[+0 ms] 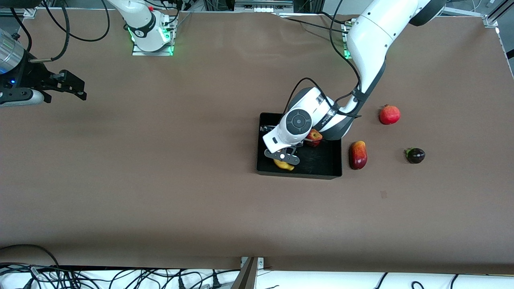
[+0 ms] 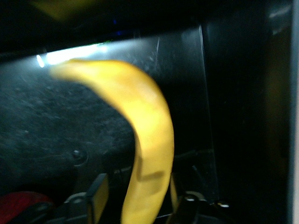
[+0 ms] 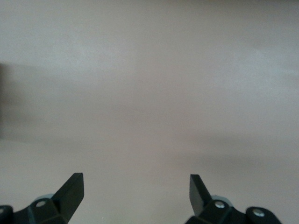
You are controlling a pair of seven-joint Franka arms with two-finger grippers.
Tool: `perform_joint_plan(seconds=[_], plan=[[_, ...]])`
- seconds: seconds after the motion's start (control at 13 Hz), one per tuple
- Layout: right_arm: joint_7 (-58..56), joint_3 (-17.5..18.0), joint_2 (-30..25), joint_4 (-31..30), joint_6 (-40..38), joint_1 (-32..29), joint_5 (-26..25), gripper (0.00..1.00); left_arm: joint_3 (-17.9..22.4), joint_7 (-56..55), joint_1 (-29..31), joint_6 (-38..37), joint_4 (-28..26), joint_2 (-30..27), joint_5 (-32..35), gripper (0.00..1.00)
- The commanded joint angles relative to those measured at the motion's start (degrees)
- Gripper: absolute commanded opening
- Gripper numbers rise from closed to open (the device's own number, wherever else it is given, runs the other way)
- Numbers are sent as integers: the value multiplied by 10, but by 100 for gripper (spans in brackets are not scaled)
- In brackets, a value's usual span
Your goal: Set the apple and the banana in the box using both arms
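Jaws of the left gripper (image 1: 283,157) parted, straddling the banana (image 1: 284,165) low inside the box (image 1: 321,173). In the left wrist view, one finger (image 2: 98,192) apart from the yellow skin with a dark gap between, the other (image 2: 188,201) close against it. Banana (image 2: 145,140) lying in the box's near corner toward the right arm's end of the table, mostly covered by the gripper in the front view. Long axis roughly along the side wall at the right arm's end, one end poking out toward the left arm's end; in the wrist view, curving away from the fingers to a tip near the lit wall.

Apple (image 1: 314,136) also in the box, farther from the front camera than the banana, half hidden under the left arm's wrist.

Outside the box, toward the left arm's end: an elongated red-yellow mango (image 1: 358,155) just beside the wall, a round red fruit (image 1: 389,114) farther from the camera, a dark purple fruit (image 1: 415,155) well apart on the brown table (image 1: 160,180).

Right gripper (image 1: 82,90) waiting above bare table at the right arm's end, fingers (image 3: 72,189) spread wide, nothing between them.
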Motion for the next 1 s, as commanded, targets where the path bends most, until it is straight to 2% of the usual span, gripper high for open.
perform_joint_plan(seconds=[0.0,0.38,0.54,0.69,0.77,0.85,0.92], plan=[[0,7,-3,3,-2,-7,-7,100,11,-5,19,-87,9,-72,2,100],[0,7,-3,3,-1,-7,-7,100,12,19,132,-238,12,-219,2,100],[0,7,-3,3,-2,-7,-7,100,17,115,165,-289,26,-248,0,100],[0,7,-3,3,-2,-7,-7,100,22,161,230,-296,19,-292,-39,100],[0,7,-3,3,-2,-7,-6,100,44,193,239,-296,-1,-320,-73,100],[0,7,-3,3,-2,-7,-7,100,95,207,230,-295,-30,-356,-83,100],[0,7,-3,3,-2,-7,-7,100,127,209,216,-295,-56,-386,-85,100]])
